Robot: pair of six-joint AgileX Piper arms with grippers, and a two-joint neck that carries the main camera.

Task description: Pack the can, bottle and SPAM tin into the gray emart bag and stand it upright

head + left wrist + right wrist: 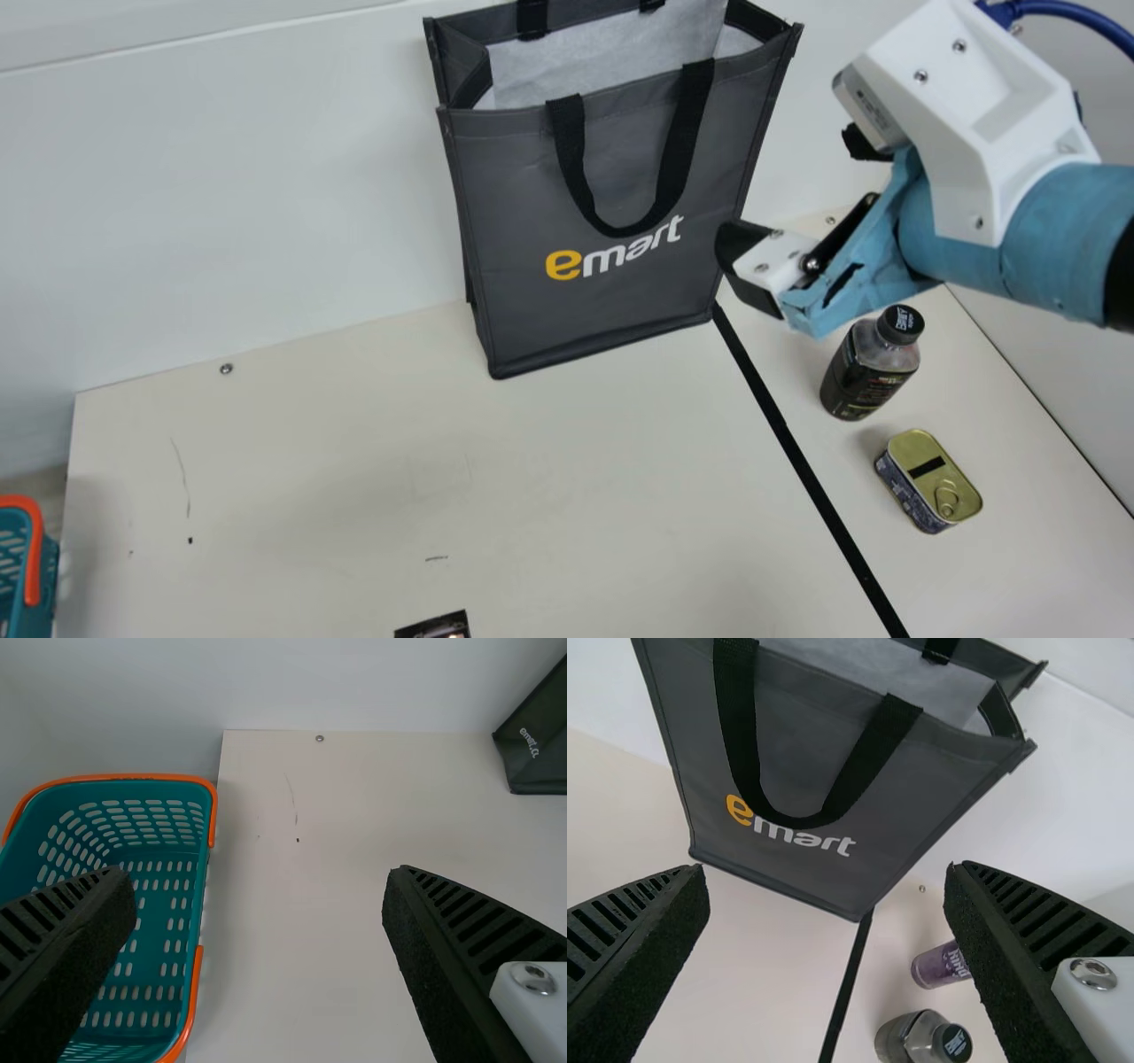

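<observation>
Spreading wide with nothing between its fingers, the right gripper (827, 870) faces, in the right wrist view, the gray emart bag (806, 771). The can (939, 966) and bottle (921, 1041) are on the tabletop (762, 974) past the bag's foot, the can partly hidden by a finger; such an open span probably readies the gripper for one of them.

In the main view, the bag stands upright at the tabletop's back edge, close to the wall, which likely steadies it, and its open mouth suits loading from above. The bottle stands towards the right edge, with the SPAM tin (928, 478) just nearer the front, pull-ring up; both seem set there for the right arm's reach.

In the left wrist view, the left gripper (257, 875) is also wide and holds nothing. The teal basket (213, 815) sits beside the tabletop's left edge, presumably outside this job.
</observation>
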